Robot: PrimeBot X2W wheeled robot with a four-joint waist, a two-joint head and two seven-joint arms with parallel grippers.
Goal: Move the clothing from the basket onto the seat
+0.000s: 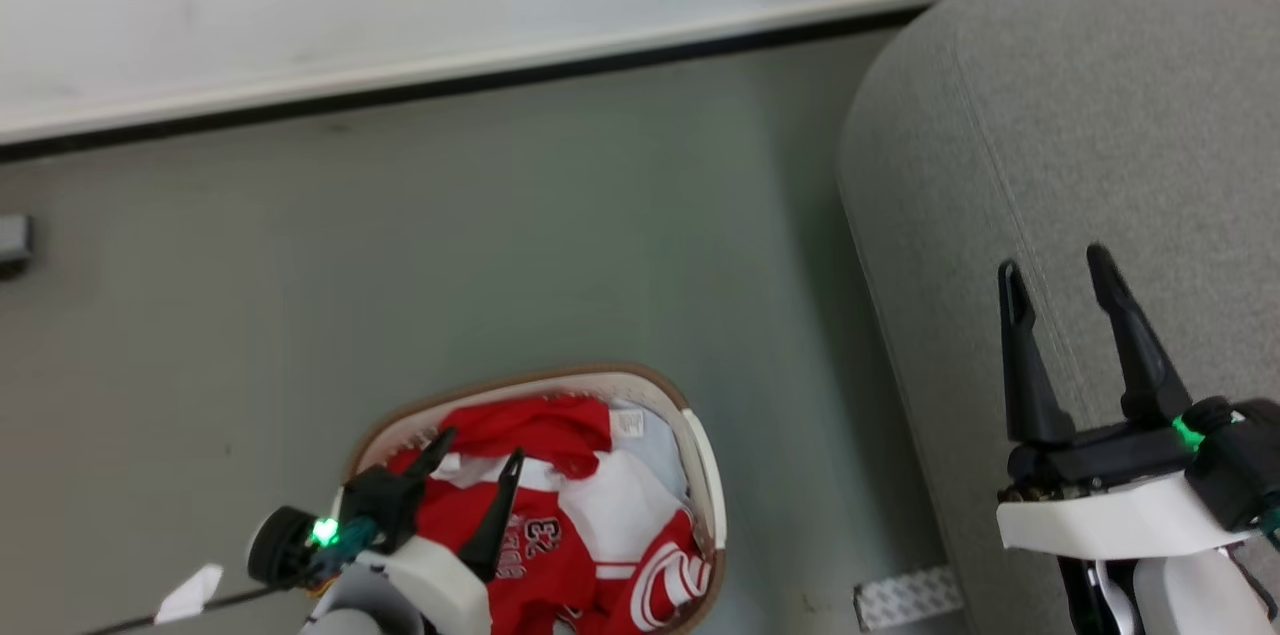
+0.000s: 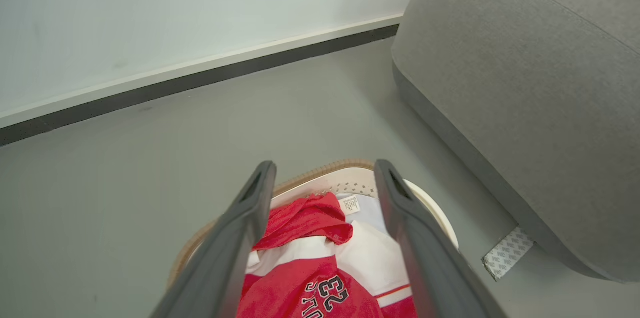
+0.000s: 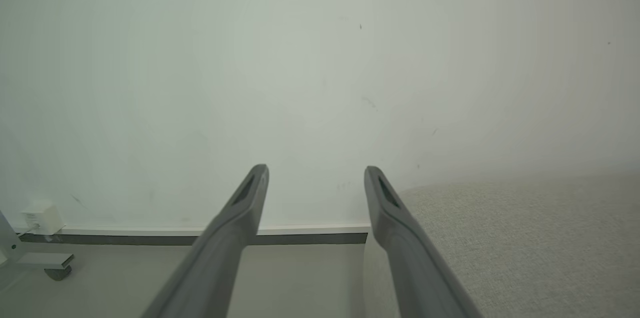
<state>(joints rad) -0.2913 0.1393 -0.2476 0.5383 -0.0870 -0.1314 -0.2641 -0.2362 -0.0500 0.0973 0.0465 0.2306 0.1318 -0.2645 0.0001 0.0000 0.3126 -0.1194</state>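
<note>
Red jerseys point(image 1: 560, 535) with white panels fill the cream basket point(image 1: 700, 455) on the floor at the bottom centre of the head view; one shows a "23" point(image 2: 334, 292). My left gripper point(image 1: 482, 445) hovers open just above the pile, near its left side, holding nothing. Seen from the left wrist, the jerseys point(image 2: 310, 218) and the basket rim point(image 2: 350, 178) lie between and below the open gripper point(image 2: 325, 168). The grey sofa point(image 1: 1080, 135) stands to the right of the basket. My right gripper point(image 1: 1055, 265) is open and empty above the sofa's left edge point(image 3: 500, 238).
A white wall with a dark skirting strip point(image 1: 480, 85) runs along the back. Bare grey floor point(image 1: 450, 245) lies between wall, basket and sofa. A patterned pad point(image 1: 908, 597) lies by the sofa's base. A small white box point(image 3: 42, 215) and a castor foot point(image 3: 55, 272) sit by the wall.
</note>
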